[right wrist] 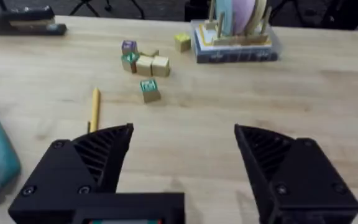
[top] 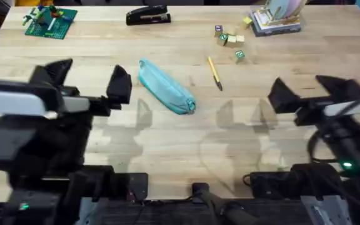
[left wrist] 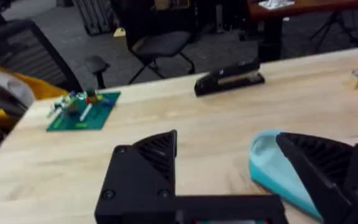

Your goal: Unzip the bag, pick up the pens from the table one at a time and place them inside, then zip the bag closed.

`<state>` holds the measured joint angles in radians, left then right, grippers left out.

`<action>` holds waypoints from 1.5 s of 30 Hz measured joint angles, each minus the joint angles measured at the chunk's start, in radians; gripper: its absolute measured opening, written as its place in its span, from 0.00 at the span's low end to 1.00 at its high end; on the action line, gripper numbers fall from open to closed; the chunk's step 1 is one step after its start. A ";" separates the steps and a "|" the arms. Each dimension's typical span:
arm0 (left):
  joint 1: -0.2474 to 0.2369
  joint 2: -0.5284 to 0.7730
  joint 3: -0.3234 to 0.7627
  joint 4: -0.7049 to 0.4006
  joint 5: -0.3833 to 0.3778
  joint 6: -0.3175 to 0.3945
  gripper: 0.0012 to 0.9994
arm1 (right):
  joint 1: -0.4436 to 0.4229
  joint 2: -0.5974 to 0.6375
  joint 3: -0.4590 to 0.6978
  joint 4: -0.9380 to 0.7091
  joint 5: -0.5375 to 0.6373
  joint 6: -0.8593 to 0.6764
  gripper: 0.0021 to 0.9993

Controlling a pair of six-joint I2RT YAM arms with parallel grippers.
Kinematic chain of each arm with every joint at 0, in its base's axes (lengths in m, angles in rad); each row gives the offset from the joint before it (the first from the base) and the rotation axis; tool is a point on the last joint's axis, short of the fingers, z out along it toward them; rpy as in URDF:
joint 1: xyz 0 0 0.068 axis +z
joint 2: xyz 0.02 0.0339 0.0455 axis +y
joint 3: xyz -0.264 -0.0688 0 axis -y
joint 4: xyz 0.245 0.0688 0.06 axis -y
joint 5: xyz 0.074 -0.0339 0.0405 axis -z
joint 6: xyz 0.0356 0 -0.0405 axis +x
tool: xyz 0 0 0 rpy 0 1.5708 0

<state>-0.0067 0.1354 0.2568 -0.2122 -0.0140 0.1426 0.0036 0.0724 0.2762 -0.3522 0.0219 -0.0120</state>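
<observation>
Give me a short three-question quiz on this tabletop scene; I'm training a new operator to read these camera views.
1. True or false: the thin yellow stick pen already lies inside the teal soft fabric pouch.
2. Which dark object sits at the far edge of the light wooden butcher-block table: A) black stapler, B) scissors, C) mug?
3. Fill in: the jaws of both the left gripper and the right gripper are ____.

Key: 1 false, the pen lies on the table beside the pouch; 2 A; 3 open.
</observation>
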 joint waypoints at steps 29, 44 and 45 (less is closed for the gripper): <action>0.000 0.889 0.795 -0.428 0.244 0.558 0.99 | 0.000 0.478 0.714 -0.387 -0.018 -0.011 1.00; 0.104 1.158 0.825 -0.435 0.441 1.090 0.99 | 0.000 0.477 0.714 -0.402 -0.035 -0.011 1.00; 0.123 1.171 0.825 -0.435 0.468 1.115 0.99 | 0.000 0.478 0.714 -0.410 -0.038 -0.011 1.00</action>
<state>0.1166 1.3065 1.0821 -0.6473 0.4541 1.2576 0.0036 0.5499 0.9905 -0.7618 -0.0156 -0.0227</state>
